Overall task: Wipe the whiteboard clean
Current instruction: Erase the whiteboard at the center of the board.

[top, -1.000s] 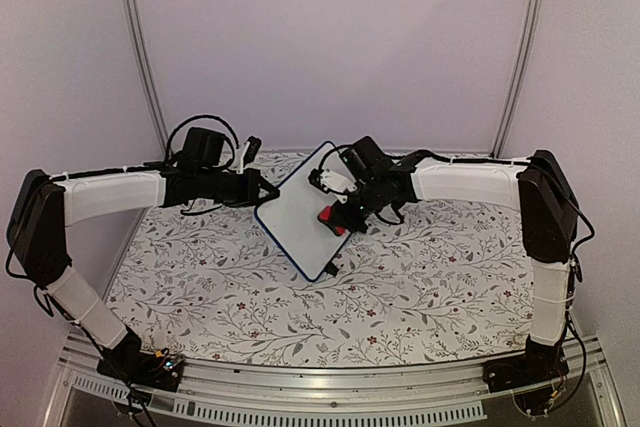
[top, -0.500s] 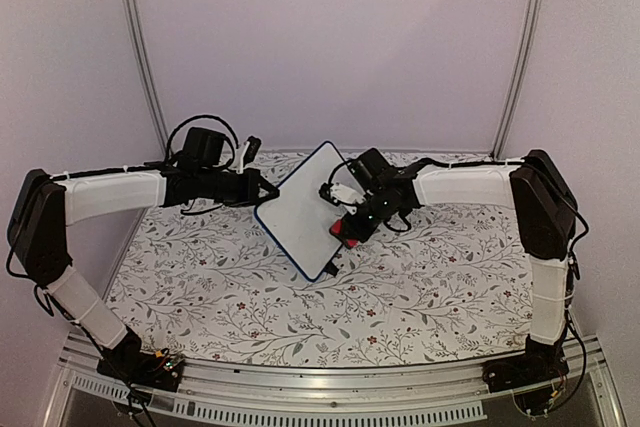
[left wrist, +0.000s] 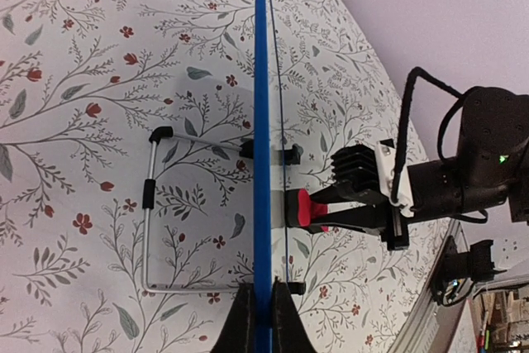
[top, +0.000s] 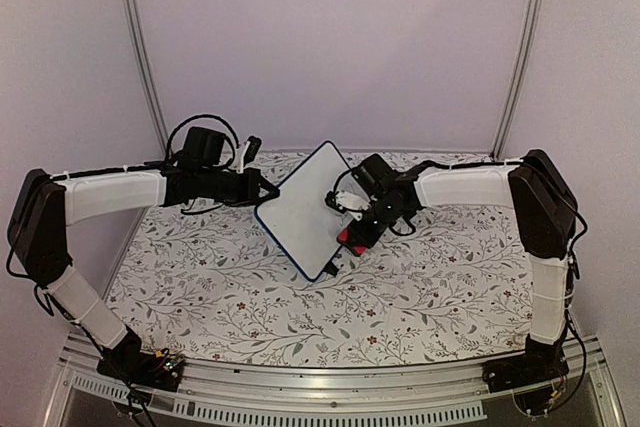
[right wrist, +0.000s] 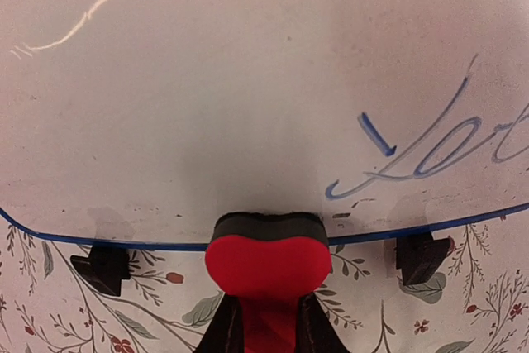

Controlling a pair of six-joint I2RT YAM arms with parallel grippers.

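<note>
Whiteboard (top: pixel 300 212) is toward the far edge of the bench (top: pixel 420 287), roughly mid-width. It stands near upright on its long edge and is angled to the bench edges.

Handling, my read:
- Thin panel, so likely light. It looks stiff enough to take a wipe.
- The face is glossy and slick.
- It will probably skate or tip backward if pushed unsupported. The two small black feet (right wrist: pixel 103 264) and the thin wire stand (left wrist: pixel 149 204) behind it give little footing.
- Best hold is the frame edge, clear of the face. The left gripper (left wrist: pixel 263 312) is there now, fingers pinching the blue frame from both sides at one end.
- From the wrist view I can't tell if both feet are fully on the bench or the board is slightly lifted.

The right gripper (right wrist: pixel 266 320) has its fingers clamped on the red eraser (right wrist: pixel 267 262). The eraser's dark pad is against the face at the bottom edge, between the two feet.

Looks:
- White face with a thin dark-blue rim and rounded corners.
- Most of the surface is clean, with faint smudging.
- Blue handwriting (right wrist: pixel 430 150) remains low on the face, to one side of the eraser and untouched. It runs out of the wrist frame, so its full extent is unclear.
</note>
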